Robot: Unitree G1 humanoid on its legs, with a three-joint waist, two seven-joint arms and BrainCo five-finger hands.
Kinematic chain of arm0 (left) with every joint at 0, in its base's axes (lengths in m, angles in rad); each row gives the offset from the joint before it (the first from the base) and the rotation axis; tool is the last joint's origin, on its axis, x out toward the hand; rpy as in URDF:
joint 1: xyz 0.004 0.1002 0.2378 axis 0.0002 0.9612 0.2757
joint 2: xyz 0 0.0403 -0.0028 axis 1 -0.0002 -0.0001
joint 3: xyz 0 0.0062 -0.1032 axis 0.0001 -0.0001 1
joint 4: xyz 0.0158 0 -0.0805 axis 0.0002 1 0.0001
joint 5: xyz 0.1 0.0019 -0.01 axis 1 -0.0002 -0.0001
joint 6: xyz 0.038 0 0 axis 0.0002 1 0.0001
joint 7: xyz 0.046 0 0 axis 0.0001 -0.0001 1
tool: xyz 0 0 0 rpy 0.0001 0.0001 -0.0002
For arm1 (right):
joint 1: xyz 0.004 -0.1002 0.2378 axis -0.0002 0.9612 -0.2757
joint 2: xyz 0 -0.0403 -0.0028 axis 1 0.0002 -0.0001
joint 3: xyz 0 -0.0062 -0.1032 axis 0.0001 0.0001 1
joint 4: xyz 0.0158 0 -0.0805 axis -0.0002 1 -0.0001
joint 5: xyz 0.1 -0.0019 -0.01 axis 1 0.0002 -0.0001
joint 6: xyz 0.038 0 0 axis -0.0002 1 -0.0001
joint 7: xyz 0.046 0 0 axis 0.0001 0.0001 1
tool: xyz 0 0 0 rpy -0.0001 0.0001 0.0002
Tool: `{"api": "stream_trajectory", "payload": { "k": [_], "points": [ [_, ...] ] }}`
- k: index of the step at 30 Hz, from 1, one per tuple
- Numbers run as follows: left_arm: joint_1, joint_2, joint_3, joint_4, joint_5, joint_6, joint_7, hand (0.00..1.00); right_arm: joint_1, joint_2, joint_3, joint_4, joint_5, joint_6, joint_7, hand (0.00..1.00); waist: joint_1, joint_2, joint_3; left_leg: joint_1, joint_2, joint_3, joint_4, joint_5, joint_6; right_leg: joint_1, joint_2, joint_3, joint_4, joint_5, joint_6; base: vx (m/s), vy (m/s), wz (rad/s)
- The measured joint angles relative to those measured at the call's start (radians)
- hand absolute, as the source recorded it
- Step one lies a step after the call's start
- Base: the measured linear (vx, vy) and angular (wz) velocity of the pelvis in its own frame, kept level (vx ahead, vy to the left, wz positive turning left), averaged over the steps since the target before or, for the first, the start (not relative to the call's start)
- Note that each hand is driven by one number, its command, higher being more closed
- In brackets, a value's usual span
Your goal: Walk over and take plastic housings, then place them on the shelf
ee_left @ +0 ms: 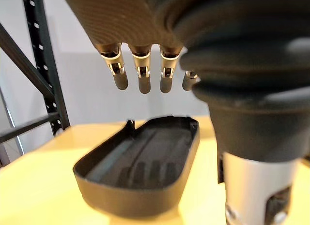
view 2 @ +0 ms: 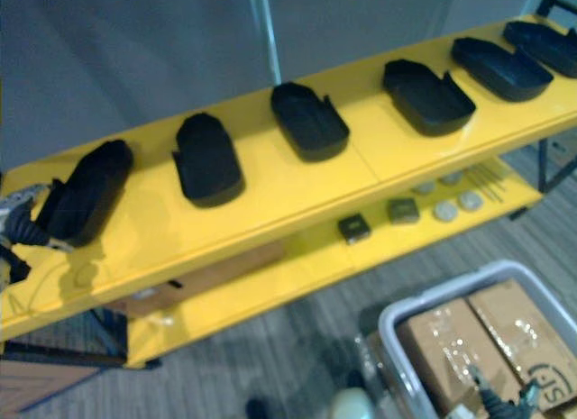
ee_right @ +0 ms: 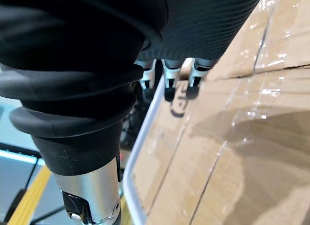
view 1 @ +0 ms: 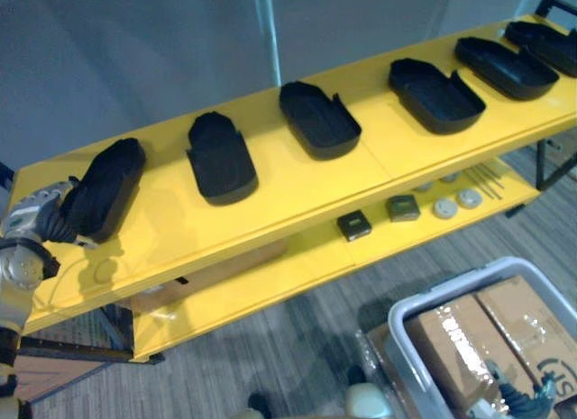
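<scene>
left eye view: a yellow shelf (view 1: 297,194) carries six black plastic housings (view 1: 318,119) in a row along its top board, well apart from one another. the leftmost housing (view 1: 108,185) lies near the board's left end, and the left hand (view 1: 41,212) sits close to that housing's near end, the arm coming up from below the front edge. on the lower board (view 1: 270,275), toward its right end, lie two small dark square boxes (view 1: 354,224) and some pale round discs (view 1: 444,207). on the floor in front stands a grey bin (view 1: 433,297) packed with cardboard boxes (view 1: 469,347).

right eye view: the same row of housings. the left hand (view 2: 18,223) shows at the board's left end, close to the leftmost housing (view 2: 86,194). nothing stands between the other housings and the front edge.

left wrist view: the left hand (ee_left: 144,72) hangs with fingers straight and spread loosely, gripping nothing. the housing (ee_left: 140,162) rests hollow side up on the yellow board beneath the fingertips, apart from them. a dark perforated rack post (ee_left: 46,75) stands behind the board's corner.

right wrist view: the right hand (ee_right: 170,82) hangs over the taped cardboard boxes (ee_right: 252,138) beside the bin's pale rim (ee_right: 138,157), fingers relaxed and empty, no housing in it.
</scene>
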Motion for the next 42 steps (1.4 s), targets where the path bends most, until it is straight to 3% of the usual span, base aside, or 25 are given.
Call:
{"api": "stream_trajectory", "payload": {
  "k": [8,24,25,35,42],
  "points": [
    [-0.01,-0.001,-0.025,0.054,0.03,0.029,-0.104,0.0,-0.029,-0.014,-0.015,-0.004,-0.001,0.024,0.001,0.0,-0.013,-0.001,0.055,-0.034,0.022,0.02,0.079,-0.039,-0.005,-0.031,0.012,0.028,0.02,0.001,-0.001,0.0,-0.011,-0.08],
    [-0.02,-0.042,-0.013,0.051,0.028,0.191,-0.108,0.0,-0.026,-0.029,-0.024,-0.012,0.0,0.035,0.011,0.0,-0.024,-0.004,0.125,-0.113,0.061,0.0,0.258,-0.139,0.004,-0.03,0.015,0.028,0.027,0.0,-0.001,0.0,0.003,0.0],
    [-0.021,-0.047,-0.007,0.05,0.027,0.204,-0.108,1.0,-0.027,-0.03,-0.024,-0.012,0.001,0.035,0.016,0.0,-0.029,-0.002,0.126,-0.123,0.067,-0.005,0.277,-0.152,0.005,-0.031,0.017,0.028,0.027,0.0,0.0,0.01,0.03,0.04],
    [-0.022,-0.065,0.029,0.043,0.016,0.229,-0.097,1.0,-0.026,-0.041,-0.025,-0.013,0.004,0.035,0.036,0.0,-0.035,-0.001,0.142,-0.136,0.076,-0.004,0.313,-0.174,0.009,-0.03,0.017,0.03,0.033,-0.003,0.003,0.0,0.01,-0.01],
    [-0.021,-0.093,0.022,0.012,-0.063,0.231,-0.083,1.0,-0.026,-0.045,-0.025,-0.014,0.004,0.035,0.059,0.0,-0.038,0.004,0.144,-0.135,0.075,-0.004,0.312,-0.174,0.009,-0.03,0.016,0.03,0.039,-0.007,0.008,0.0,0.0,0.0]
  ]
}}
